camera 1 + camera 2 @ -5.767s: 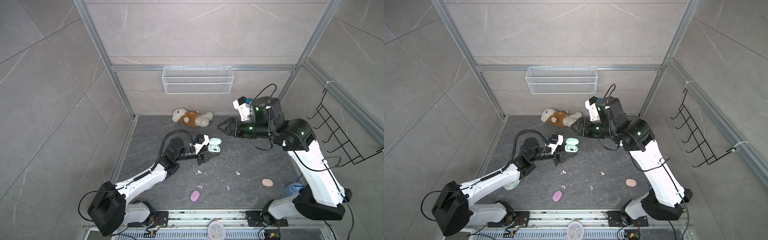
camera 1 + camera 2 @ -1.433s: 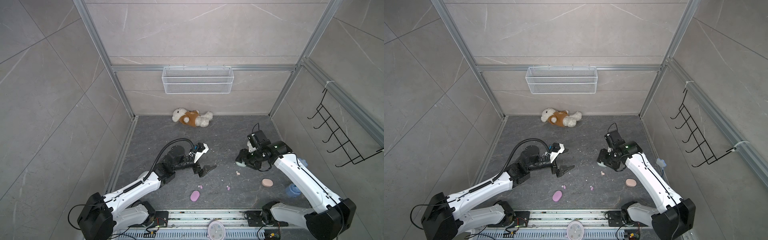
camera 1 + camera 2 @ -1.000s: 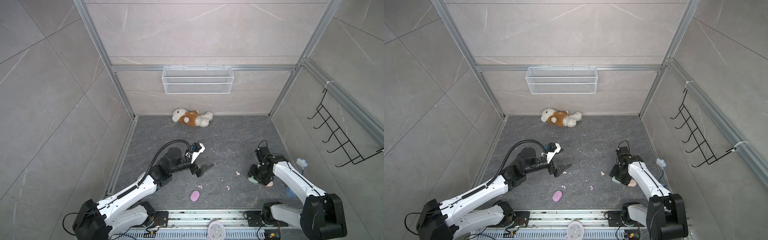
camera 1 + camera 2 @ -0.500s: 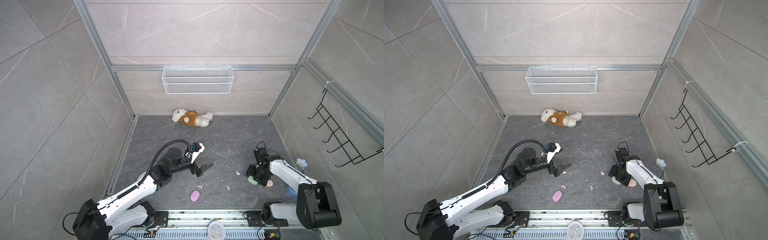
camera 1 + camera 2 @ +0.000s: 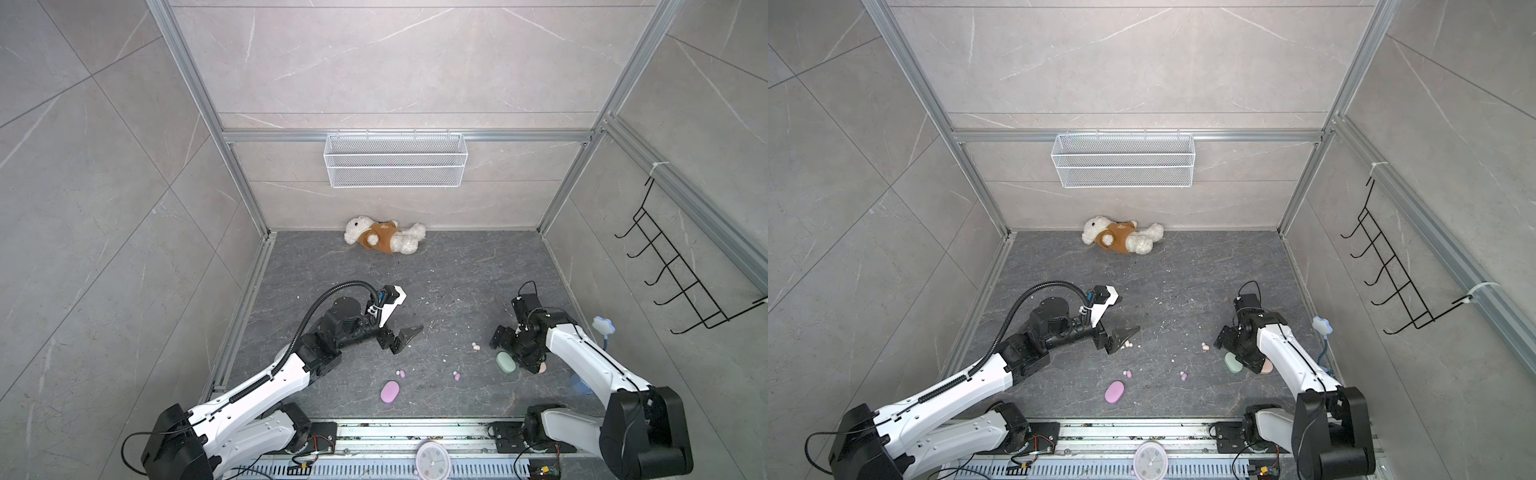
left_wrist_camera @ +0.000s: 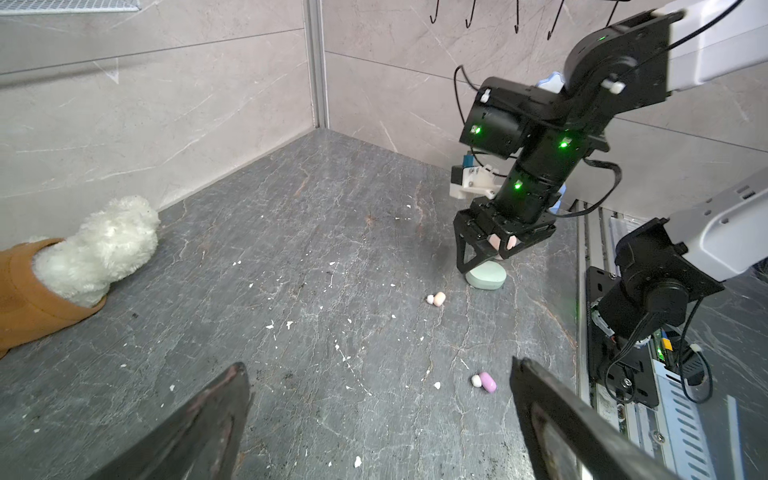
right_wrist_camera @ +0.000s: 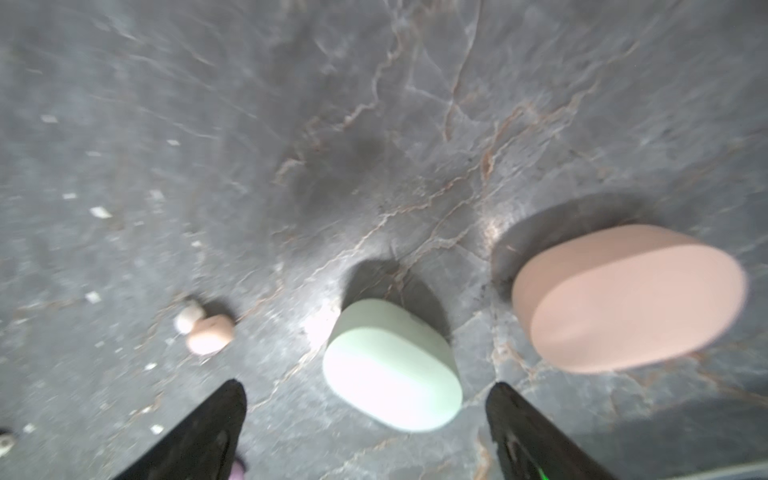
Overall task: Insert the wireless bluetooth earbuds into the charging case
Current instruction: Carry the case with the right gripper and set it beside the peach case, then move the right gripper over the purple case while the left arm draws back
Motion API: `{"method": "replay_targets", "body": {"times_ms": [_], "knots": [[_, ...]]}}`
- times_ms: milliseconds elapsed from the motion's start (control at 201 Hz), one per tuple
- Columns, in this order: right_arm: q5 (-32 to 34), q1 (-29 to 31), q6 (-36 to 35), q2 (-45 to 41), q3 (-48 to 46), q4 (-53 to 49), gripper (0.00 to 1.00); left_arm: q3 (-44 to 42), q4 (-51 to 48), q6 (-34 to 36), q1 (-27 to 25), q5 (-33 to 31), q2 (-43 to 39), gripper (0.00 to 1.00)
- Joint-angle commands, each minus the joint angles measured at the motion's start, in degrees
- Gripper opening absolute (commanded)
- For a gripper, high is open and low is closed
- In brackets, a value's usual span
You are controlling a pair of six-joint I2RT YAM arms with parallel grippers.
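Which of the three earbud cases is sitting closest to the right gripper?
The mint green case, lying just under the open jaws of the right gripper. The peach case sits just outside them; the lilac case lies far away.

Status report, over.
Left gripper open, empty. Right gripper open over closed mint-green oval case. Peach bean-shaped earbud loose nearby; peach oval case close alongside.

A teddy bear [image 5: 384, 242] lies against the wall beneath a wire basket [image 5: 395, 166].

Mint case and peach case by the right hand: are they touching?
Apart. The right wrist view shows a strip of bare grey floor between the mint case and the peach case.
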Motion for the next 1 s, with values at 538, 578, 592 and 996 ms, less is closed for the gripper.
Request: {"method": "replay_targets", "body": {"times_ms": [538,578,592,996], "knots": [[0.72,36.87,4.06,0.01,10.45,2.12,0.94,-2.41,-9.84,-14.30,9.29,-5.89,-7.57,1.00],[0.41,39.83,3.49,1.76,10.92,3.70,0.94,-2.16,-10.71,-15.11,10.38,-5.81,-7.48,1.00],[0.72,41.56,3.50,2.82,11.45,4.10,0.94,-2.05,-10.96,-15.28,10.70,-5.61,-7.41,1.00],[3.24,65.01,-3.83,24.65,24.66,8.35,0.92,0.31,-14.76,-20.87,20.64,-0.26,-5.74,1.00]]}}
